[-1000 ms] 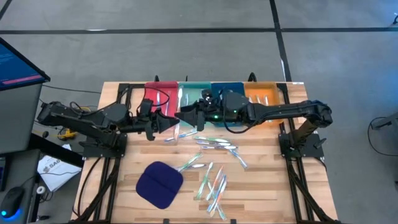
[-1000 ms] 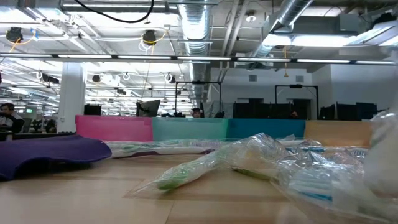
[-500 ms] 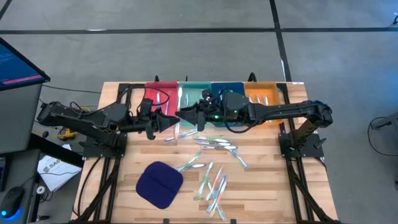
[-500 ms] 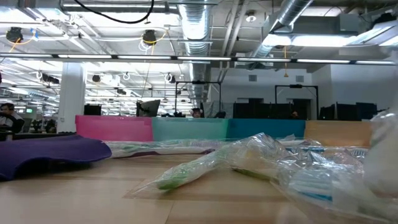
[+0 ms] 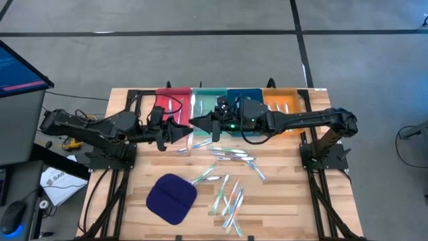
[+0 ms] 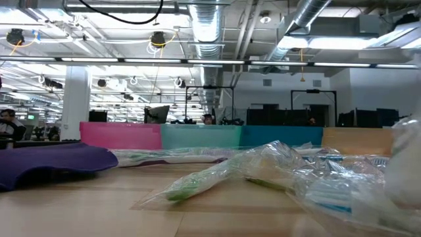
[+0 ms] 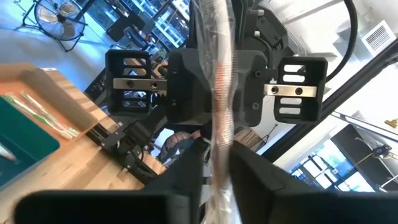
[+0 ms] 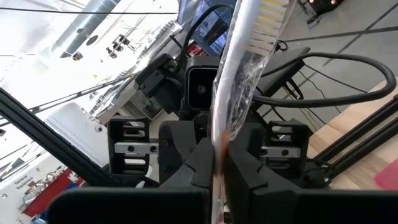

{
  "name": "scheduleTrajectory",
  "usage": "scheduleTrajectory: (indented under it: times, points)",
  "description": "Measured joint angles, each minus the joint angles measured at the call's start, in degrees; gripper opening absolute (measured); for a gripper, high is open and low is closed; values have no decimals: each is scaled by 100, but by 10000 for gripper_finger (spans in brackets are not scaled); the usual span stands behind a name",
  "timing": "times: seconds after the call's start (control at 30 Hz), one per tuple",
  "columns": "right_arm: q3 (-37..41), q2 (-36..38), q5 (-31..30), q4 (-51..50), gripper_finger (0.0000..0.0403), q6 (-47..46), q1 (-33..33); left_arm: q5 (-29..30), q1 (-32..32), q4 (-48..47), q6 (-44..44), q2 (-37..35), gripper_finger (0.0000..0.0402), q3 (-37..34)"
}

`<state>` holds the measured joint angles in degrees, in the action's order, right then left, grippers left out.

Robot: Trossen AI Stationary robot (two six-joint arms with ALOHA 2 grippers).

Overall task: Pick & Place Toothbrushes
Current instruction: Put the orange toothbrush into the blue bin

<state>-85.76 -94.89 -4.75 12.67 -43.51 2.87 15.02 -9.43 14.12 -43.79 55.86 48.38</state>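
Loose wrapped toothbrushes lie scattered on the table toward its near edge, beside a dark blue pad. Farther back, before the far-edge trays, a handover is underway: the right tool is clamped shut on one toothbrush; the left tool looks slackened around it. Next, I judge, the right withdraws clear.

A: What's along the table's far edge?

B: Four trays in a row: red, teal, blue, orange.

A: And nearer?

B: A dark blue pad, rounded, lying flat toward the near left corner.

A: Anything off the table?

B: A monitor at the left, papers on the grey floor below it. The low view shows a hall with ceiling ducts.
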Motion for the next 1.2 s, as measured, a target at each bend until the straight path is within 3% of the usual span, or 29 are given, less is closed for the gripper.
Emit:
scheduleTrajectory:
  times: [0.37, 0.53, 0.63, 0.9, 1.2]
  points:
    - [0, 30, 0, -244, 10, -199, -29, -17, 0, -4, 149, -112, 218, 2]
    - [11, 131, -16, -551, 9, -297, -142, 26, 8, 11, 201, -167, 264, 2]
    - [-11, 200, -144, -757, 9, -305, -284, 108, 9, -7, 192, -164, 272, 2]
    - [2, 661, -269, -2523, 9, -308, -937, 116, -34, -17, 149, -166, 259, 2]
    - [-4, 992, -87, -4334, 9, 12, -2237, 162, 43, -38, 149, 11, 241, -4]
